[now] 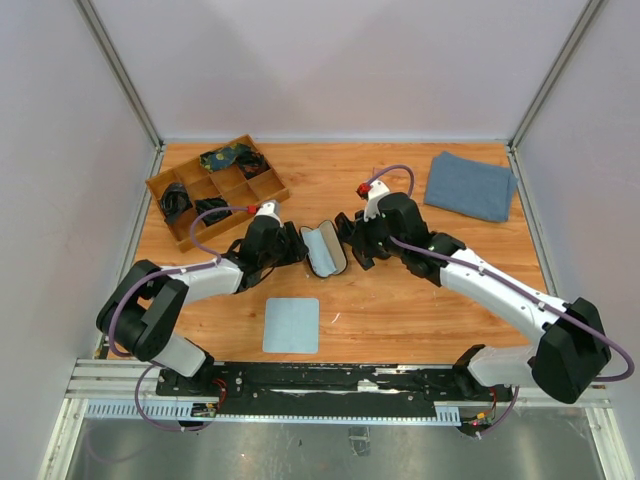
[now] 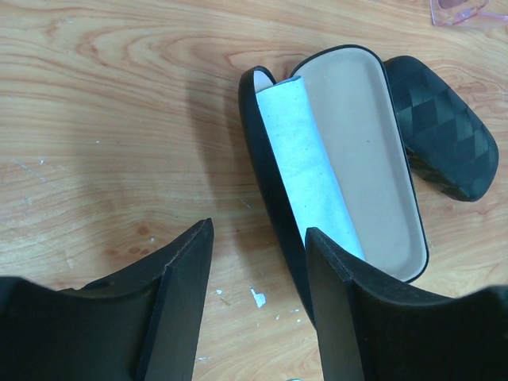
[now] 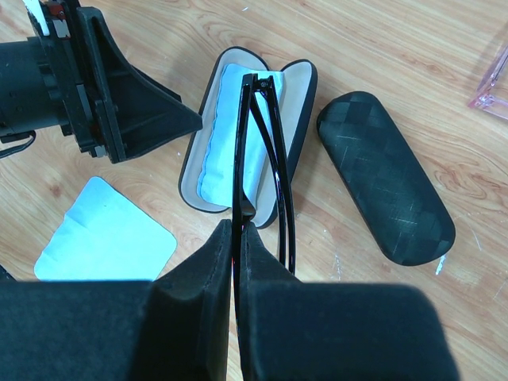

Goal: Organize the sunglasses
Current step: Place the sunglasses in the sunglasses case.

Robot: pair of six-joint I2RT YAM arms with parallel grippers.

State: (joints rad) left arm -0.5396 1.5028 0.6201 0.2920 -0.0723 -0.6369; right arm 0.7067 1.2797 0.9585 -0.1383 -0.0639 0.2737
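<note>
1. right fingers (image 3: 225, 242): clenched on the black sunglasses (image 3: 237, 159), pinching the thin frame at the end nearest the wrist camera.
2. Black sunglasses: glossy thin black frame, folded and seen edge-on. They are held over the open case (image 3: 295, 103), lined up along its length. Can't tell if they touch it.
3. left fingers (image 2: 198, 250): released and spread apart, gripping nothing. The open case's near rim sits in the gap, close to one finger. Contact can't be told.
4. Open case: black shell, beige lining, a pale blue cloth (image 2: 305, 167) lying in one half.
5. closed case (image 3: 385, 190): just beside the open one. Black, embossed diamond pattern, light scuffs.
6. pink sunglasses (image 2: 459, 11): translucent pale pink frame on the counter (image 1: 400, 300) beyond the closed case. Only a corner shows at the edge of both wrist views.
7. Further out: a second cloth (image 1: 291, 325) lies flat near the arm bases, a folded grey-blue towel (image 1: 470, 185) sits far right, and a divided wooden tray (image 1: 262, 200) with dark items sits far left.
</note>
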